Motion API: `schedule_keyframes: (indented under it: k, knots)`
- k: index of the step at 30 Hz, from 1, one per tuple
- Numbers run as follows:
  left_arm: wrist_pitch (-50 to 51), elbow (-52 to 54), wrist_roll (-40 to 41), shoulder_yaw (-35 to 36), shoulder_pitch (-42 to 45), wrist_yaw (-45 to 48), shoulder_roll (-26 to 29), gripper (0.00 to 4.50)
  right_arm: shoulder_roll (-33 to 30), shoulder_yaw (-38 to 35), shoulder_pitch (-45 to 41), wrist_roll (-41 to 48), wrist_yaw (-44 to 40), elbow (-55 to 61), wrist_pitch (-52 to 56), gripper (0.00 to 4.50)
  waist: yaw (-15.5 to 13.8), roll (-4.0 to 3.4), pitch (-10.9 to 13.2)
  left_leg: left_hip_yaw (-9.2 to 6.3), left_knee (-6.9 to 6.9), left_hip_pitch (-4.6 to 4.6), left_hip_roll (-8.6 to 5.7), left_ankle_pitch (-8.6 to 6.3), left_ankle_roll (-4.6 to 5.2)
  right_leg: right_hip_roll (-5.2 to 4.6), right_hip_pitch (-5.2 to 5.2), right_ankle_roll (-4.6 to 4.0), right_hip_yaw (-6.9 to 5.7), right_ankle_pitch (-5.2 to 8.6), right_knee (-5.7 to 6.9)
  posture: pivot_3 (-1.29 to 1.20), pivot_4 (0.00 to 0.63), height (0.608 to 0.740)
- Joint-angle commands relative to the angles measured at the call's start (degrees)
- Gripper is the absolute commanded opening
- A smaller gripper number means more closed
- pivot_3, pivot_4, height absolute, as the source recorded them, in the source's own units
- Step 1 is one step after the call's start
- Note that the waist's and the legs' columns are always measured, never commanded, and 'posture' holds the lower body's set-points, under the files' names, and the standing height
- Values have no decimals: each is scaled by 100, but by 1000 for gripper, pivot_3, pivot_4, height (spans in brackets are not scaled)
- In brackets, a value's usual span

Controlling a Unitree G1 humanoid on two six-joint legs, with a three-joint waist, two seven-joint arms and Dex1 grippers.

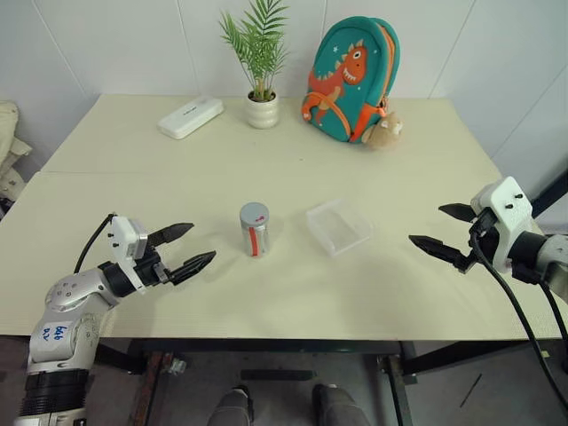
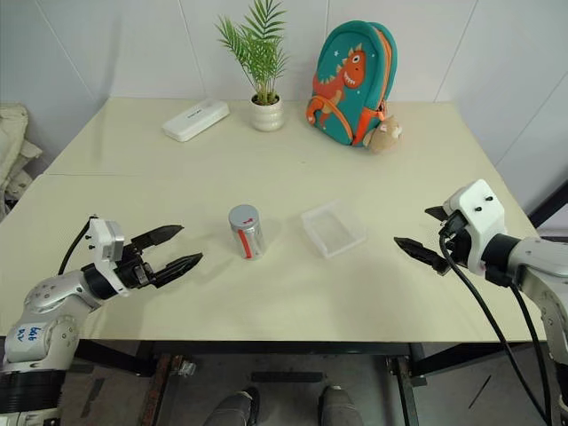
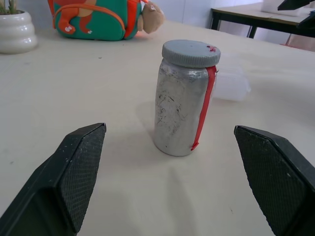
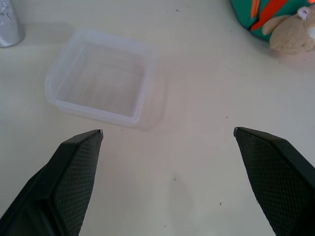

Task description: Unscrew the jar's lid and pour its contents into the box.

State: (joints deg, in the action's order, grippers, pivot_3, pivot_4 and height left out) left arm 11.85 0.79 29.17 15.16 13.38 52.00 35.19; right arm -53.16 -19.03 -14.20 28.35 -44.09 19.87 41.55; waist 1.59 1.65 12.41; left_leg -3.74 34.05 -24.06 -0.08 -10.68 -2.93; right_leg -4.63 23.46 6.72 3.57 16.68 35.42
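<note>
Pale table (image 1: 139,298), near edge running just under both arms, far edge against a white wall. Wide bare surface around the middle and on both flanks. Along the far side: white flat case (image 1: 190,116), potted plant (image 1: 260,53), teal dinosaur backpack (image 1: 352,80) with a small plush toy (image 1: 384,131).

Jar (image 1: 255,230) upright at table centre, long axis vertical, grey lid (image 1: 254,213) screwed on and facing up, red strip down its side. Contents not discernible. Clear box (image 1: 337,226) just right of the jar, apart from it, open side up, turned slightly askew.

Left gripper (image 1: 188,248) low over the near-left table, roughly level, aimed at the jar, fingers spread wide, empty. Right gripper (image 1: 444,232) near the right edge, tilted slightly down toward the box, fingers spread wide, empty.
</note>
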Motion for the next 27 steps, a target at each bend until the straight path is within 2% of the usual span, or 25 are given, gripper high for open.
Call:
schedule_keyframes:
  k: [1, 9, 15, 22, 27]
  knots:
    - [-212, -16, -87, 63, 119, -111, -21, 4447, 1, -297, 15, 114, 69, 195, -2, 4500, 5, 0, 0, 0, 0, 0, 0, 0, 0, 1, 0, 1, 0, 0, 0, 0, 150, 740]
    - [-107, 496, -19, 24, -170, -447, -250, 4447, 15, -119, -162, 164, 105, 141, -58, 4500, -3, 0, 0, 0, 1, -2, 0, 0, 0, 1, -1, 2, 2, -1, -1, 0, 150, 740]
    - [53, 1178, -80, 19, -455, -1206, -631, 4447, -53, 308, -667, 79, -121, -231, -205, 4500, 0, 1, 0, 1, 11, 1, 1, 1, 2, 2, -7, 3, 3, -6, 0, 0, 150, 740]
    - [414, 2144, -231, -393, -1066, -1814, -917, 4447, -289, 475, -762, 455, -882, -187, -6, 4500, -11, 1, 0, 1, 11, -1, 0, 1, 2, 2, -6, 5, 4, -6, -3, 0, 150, 740]
    - [426, 2067, -895, -831, -835, -2550, -1252, 4447, -430, 503, -790, 789, -1392, -290, 189, 4500, -17, 0, -1, 1, 31, 1, -1, 2, 3, 4, -17, 6, 3, -8, -2, 0, 150, 740]
